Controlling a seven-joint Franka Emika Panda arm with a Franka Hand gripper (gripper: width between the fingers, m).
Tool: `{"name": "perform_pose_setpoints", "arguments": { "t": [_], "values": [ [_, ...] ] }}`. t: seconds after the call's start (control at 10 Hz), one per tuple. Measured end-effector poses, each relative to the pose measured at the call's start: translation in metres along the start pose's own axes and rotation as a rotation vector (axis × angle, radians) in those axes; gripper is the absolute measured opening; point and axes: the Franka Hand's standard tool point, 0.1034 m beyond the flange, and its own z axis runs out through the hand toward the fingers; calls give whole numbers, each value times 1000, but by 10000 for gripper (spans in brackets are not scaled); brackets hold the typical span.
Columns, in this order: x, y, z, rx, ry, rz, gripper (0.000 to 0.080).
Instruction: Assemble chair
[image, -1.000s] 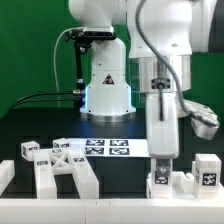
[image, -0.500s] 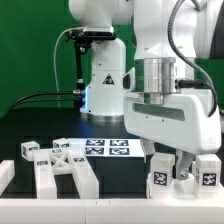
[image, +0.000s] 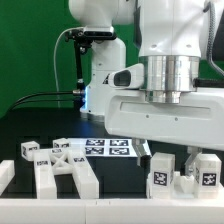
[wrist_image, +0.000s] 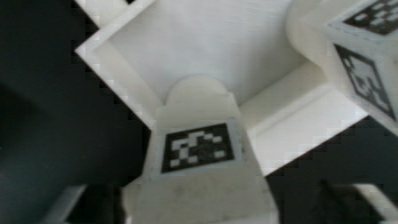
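Two chunky white chair pieces with tags stand at the exterior view's right, one under my hand and one beside it. A white X-shaped frame with tagged blocks lies at the exterior view's left. My gripper is lowered over the right-hand pieces, and its fingers show below the broad hand. In the wrist view a tapered white piece with a tag runs between the jaws of my gripper, with dark gaps on both sides, so it looks open. A flat white part lies beyond it.
The marker board lies at mid-table in front of the robot base. A second tagged piece sits close to the one between my jaws. A white rim edges the table along the exterior view's bottom.
My wrist has turned about a quarter turn, so the hand now shows broadside across the exterior view. The tagged pieces at the right have not moved.
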Motion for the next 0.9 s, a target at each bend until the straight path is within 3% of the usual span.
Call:
{"name": "perform_pose_setpoints", "arguments": {
  "t": [0.2,0.4,0.5,0.7,0.9],
  "values": [
    [0,1,1,-2,-2,82,284],
    [0,2,1,-3,-3,223,284],
    [-2,3,1,-8,-11,454,284],
    [-3,3,1,5,-39,856,284],
    [-3,3,1,18,-63,1047,284]
  ]
}}
